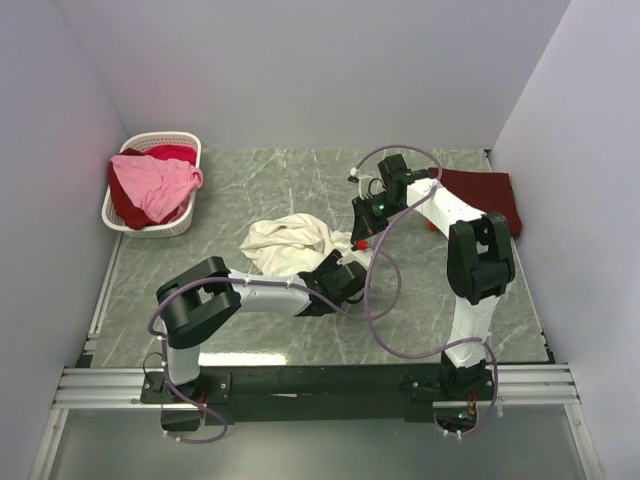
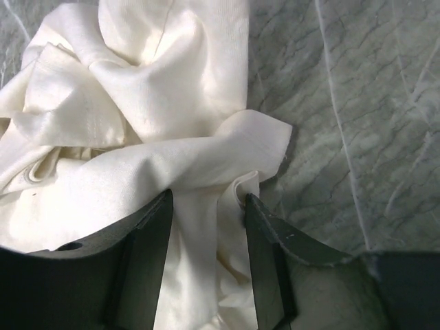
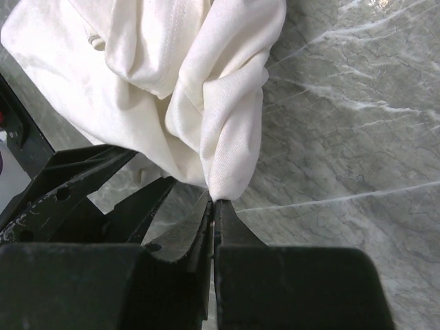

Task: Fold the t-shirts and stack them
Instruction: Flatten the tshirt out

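Spreading crumpled cream-white cloth t-shirt (image 1: 290, 240); right hand (image 3: 213, 201) clamped on its corner; left hand (image 2: 207, 201) apart astride a fold; next prob: close, pull flat.

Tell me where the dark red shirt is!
In the top view, the dark red shirt lies at the far right of the table, beside the right wall and just behind the right arm. The cream-white shirt is off to its left.

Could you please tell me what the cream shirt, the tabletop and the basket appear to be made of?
The cream shirt looks like soft matte knit cloth, likely cotton: loose folds, stitched hems. The tabletop is grey-green with pale veins, marble or a marble-look laminate. The basket is white, slatted, rigid, probably plastic.
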Controlling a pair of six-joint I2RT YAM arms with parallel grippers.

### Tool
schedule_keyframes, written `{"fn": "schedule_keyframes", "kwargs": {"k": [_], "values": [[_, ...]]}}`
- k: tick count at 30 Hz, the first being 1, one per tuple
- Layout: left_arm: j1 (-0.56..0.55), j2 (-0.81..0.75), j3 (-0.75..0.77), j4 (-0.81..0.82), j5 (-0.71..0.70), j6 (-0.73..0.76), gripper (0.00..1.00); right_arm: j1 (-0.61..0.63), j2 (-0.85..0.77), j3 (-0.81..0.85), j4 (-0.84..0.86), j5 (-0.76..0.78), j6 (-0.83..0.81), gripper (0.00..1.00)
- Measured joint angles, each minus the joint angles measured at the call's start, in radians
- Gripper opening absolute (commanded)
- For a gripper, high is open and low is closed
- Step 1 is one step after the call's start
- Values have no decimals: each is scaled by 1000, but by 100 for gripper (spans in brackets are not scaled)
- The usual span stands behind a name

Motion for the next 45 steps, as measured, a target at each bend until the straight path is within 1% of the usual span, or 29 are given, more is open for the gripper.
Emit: {"fn": "schedule_keyframes", "kwargs": {"k": [3, 7, 10, 14, 22, 32, 45], "values": [[0, 0, 7, 1, 21, 0, 53, 0, 0, 0, 0, -2, 0, 0], [-1, -17, 5, 3, 128, 1, 54, 0, 0, 0, 0, -2, 0, 0], [-2, -60, -3, 2, 189, 0, 54, 0, 0, 0, 0, -2, -1, 1], [-2, -116, -4, 2, 225, 1, 53, 0, 0, 0, 0, -4, 0, 0], [-2, -106, -2, -28, 218, 10, 51, 0, 0, 0, 0, -5, 0, 1], [-2, -56, 3, -84, 162, 22, 43, 0, 1, 0, -1, -5, 0, 1], [4, -47, 3, -95, 109, 33, 41, 0, 18, 0, -1, -5, 0, 1]]}}
